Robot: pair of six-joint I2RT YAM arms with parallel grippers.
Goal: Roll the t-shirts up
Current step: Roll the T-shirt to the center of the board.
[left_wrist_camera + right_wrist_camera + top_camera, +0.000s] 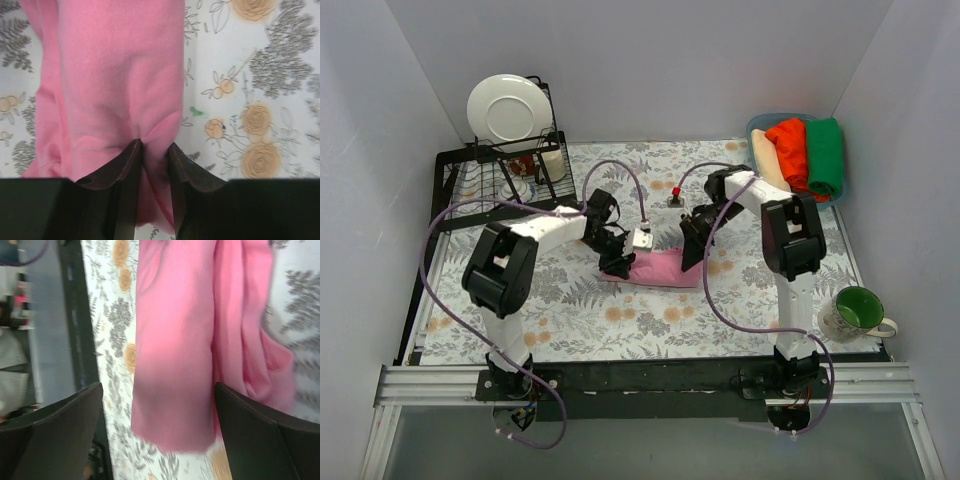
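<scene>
The pink t-shirt [660, 268] lies as a long folded band on the floral cloth in the middle of the table. My left gripper [620, 262] is at its left end, and in the left wrist view its fingers [155, 145] are shut on a pinched fold of the pink cloth [120, 75]. At the band's right end my right gripper [692, 250] stands wide open just above the shirt [175, 340], its jaws [159, 385] holding nothing. Rolled orange [790, 150], green [825, 155] and cream [767, 158] t-shirts sit in a blue bin [757, 122] at the back right.
A black dish rack [500, 175] with a white plate [505, 108] stands at the back left. A green mug [860, 310] sits near the front right corner. The small red-topped thing near the pink shirt is my right wrist camera with its cable plug.
</scene>
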